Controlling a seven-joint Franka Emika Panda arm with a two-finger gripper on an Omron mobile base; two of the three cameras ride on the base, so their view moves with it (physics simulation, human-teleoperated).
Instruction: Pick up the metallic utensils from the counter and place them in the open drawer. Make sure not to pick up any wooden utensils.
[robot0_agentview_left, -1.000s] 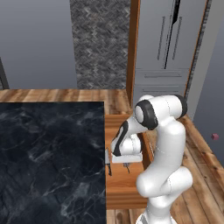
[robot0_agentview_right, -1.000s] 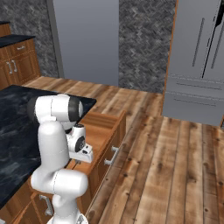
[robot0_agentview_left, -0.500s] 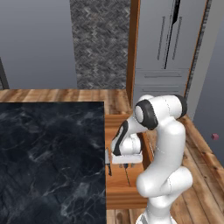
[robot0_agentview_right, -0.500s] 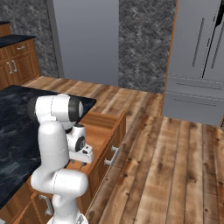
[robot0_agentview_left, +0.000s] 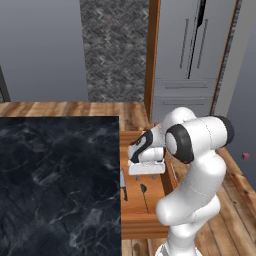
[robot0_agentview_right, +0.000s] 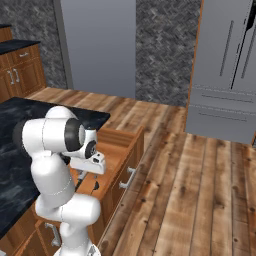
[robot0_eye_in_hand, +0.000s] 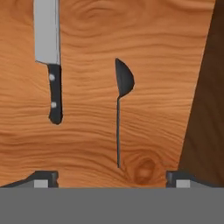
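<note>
Now both metal pieces lie flat on the floor of the shallow reddish-brown wooden drawer (robot0_eye_in_hand: 87, 131), side by side but apart: silver-bladed knife with dark handle (robot0_eye_in_hand: 49, 52) and slim grey metal spoon (robot0_eye_in_hand: 120, 100). Above them the two-finger gripper (robot0_eye_in_hand: 112, 177) hangs with its jaws spread wide, holding nothing; the drawer stands pulled out beside the black marble counter (robot0_agentview_left: 55, 180).
</note>
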